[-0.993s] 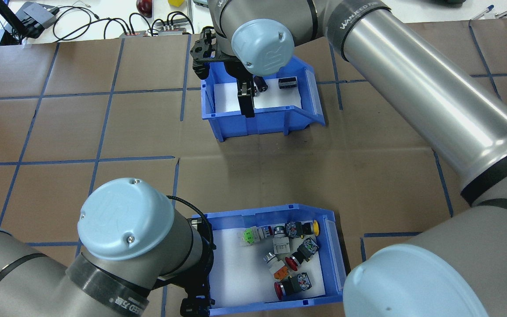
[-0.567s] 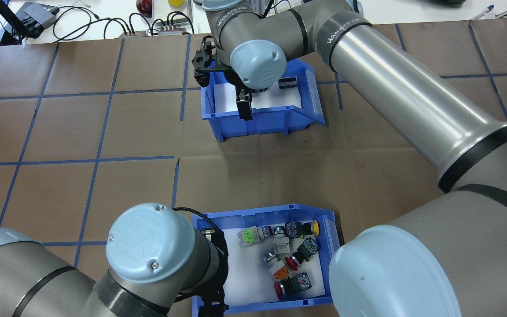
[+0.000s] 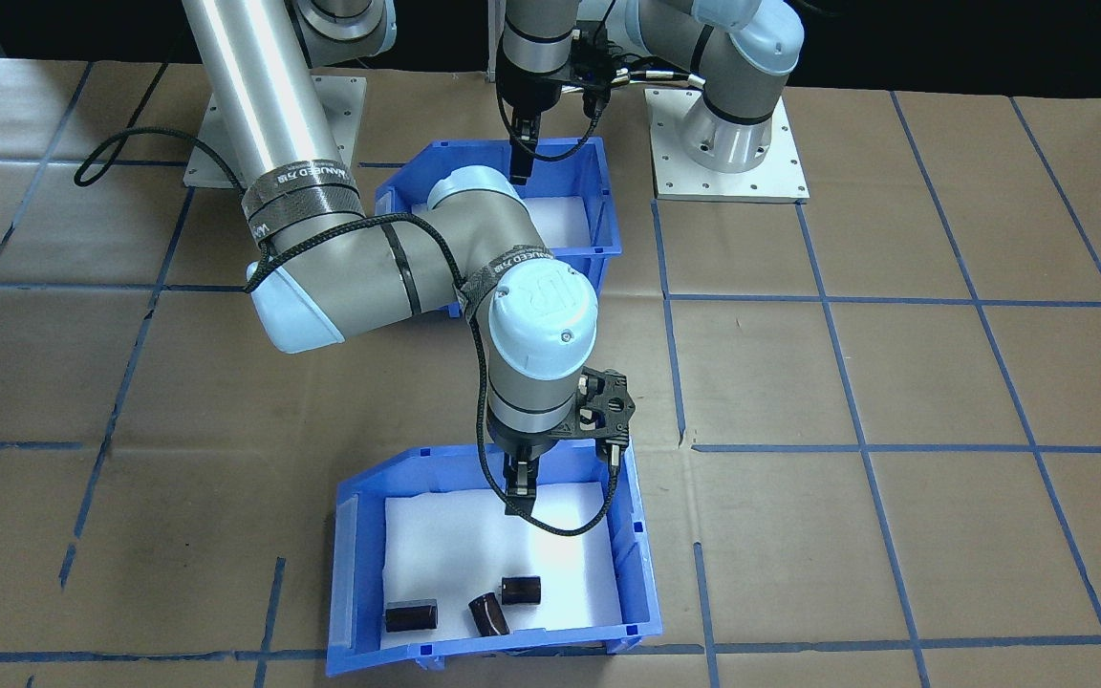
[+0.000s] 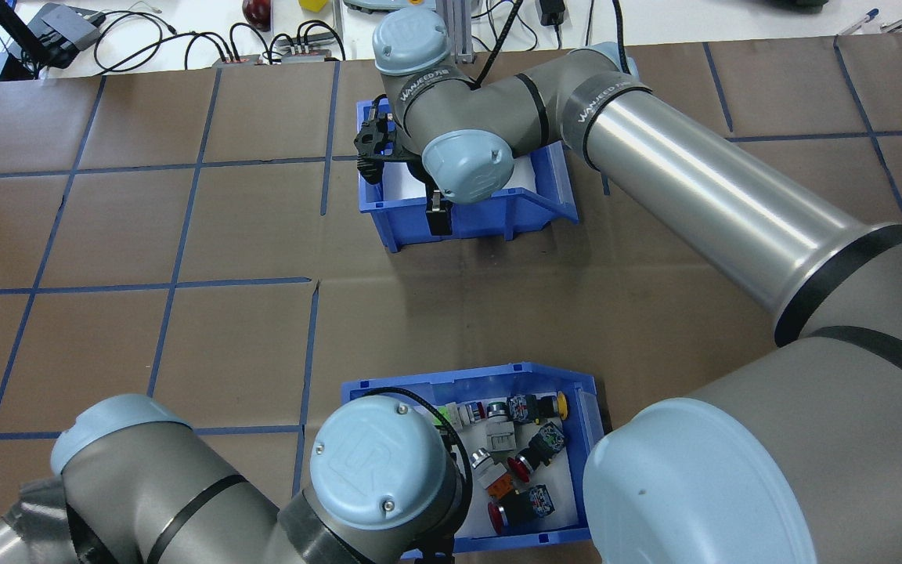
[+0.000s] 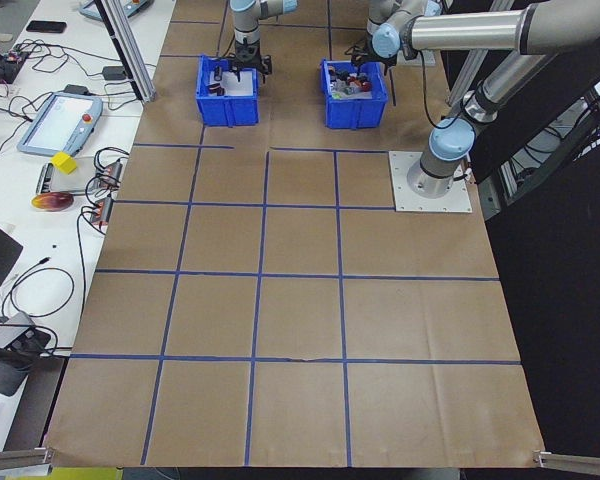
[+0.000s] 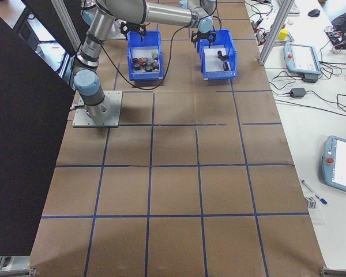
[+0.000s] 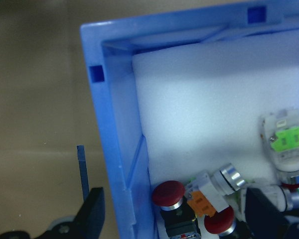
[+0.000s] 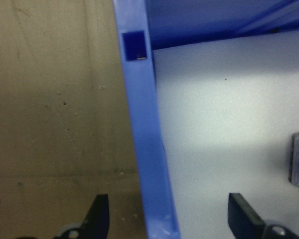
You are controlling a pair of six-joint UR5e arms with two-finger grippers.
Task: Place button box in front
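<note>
The button box (image 4: 586,407) is a blue bin with a white foam liner, and several red, yellow, green and orange push buttons (image 4: 515,458) lie in it at the table edge nearest the robot. My left gripper (image 7: 172,199) is open and straddles the button box's side wall (image 7: 114,149), one finger outside and one inside. In the overhead view its wrist hides the fingers. My right gripper (image 8: 168,199) is open astride the wall (image 8: 144,149) of the matching blue bin (image 3: 636,564), which holds three dark cylinders (image 3: 488,614). In the front-facing view the button box (image 3: 608,191) is beyond that bin.
Brown paper with a grid of blue tape covers the table. Cables and small devices (image 4: 67,27) lie along the far edge. A teach pendant (image 5: 55,120) lies beside the table. Two arm base plates (image 3: 727,143) are bolted behind the button box.
My left wrist has swung rightward over the button box's left wall. The right wrist has come down and toward the robot, so its finger is now at the cylinder bin's near wall.
</note>
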